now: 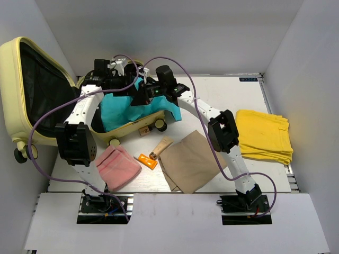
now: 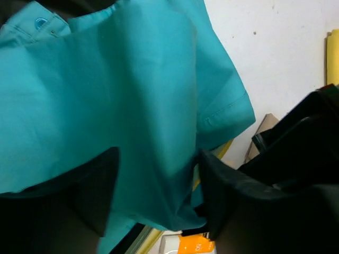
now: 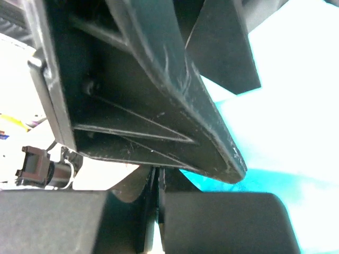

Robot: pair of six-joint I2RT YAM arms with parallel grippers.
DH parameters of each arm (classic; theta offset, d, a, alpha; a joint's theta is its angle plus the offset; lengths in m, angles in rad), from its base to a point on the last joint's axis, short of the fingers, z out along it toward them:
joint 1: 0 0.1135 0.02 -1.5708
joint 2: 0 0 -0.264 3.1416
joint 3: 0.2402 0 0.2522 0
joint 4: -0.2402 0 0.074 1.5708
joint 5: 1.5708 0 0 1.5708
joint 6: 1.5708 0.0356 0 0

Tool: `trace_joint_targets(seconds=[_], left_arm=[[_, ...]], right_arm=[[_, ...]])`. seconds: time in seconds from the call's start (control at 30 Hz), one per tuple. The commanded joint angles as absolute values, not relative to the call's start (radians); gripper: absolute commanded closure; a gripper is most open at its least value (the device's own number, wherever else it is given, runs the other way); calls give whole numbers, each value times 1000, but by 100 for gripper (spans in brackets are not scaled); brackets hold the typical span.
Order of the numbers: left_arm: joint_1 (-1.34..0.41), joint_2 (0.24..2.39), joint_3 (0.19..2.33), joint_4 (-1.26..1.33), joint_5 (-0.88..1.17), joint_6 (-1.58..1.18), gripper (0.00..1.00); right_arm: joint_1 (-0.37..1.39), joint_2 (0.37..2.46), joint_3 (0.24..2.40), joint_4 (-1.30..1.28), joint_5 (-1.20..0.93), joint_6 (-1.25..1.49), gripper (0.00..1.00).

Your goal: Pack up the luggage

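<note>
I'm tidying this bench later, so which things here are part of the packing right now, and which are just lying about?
In the job: luggage; teal garment in its open half; left gripper, open around that garment; right gripper, shut beside it.
Lying on the table, perhaps awaiting packing: pink cloth; tan cloth; yellow cloth; orange tube; beige tube.

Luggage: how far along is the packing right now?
Done: nothing visibly packed flat yet. In hand: the teal garment lies partly in the open luggage, spilling over its rim. The left tool stands open around it, and the right tool is shut close by. Left: pink cloth, orange tube, beige tube, tan cloth and yellow garment lie on the table.
</note>
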State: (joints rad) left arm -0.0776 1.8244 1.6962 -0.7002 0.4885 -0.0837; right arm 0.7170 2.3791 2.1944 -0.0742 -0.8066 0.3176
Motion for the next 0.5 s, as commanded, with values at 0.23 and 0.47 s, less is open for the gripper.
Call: trace_joint_targets(seconds=[0.23,0.47], left_arm=[[-155,1798,1669,-750,505,-100,99],[-103,1715,1747,-767,204,-124,99]], right_arm=[[735,2287,2155,28,-853,321,100],[723,2223,2135,-92,-804,316,11]])
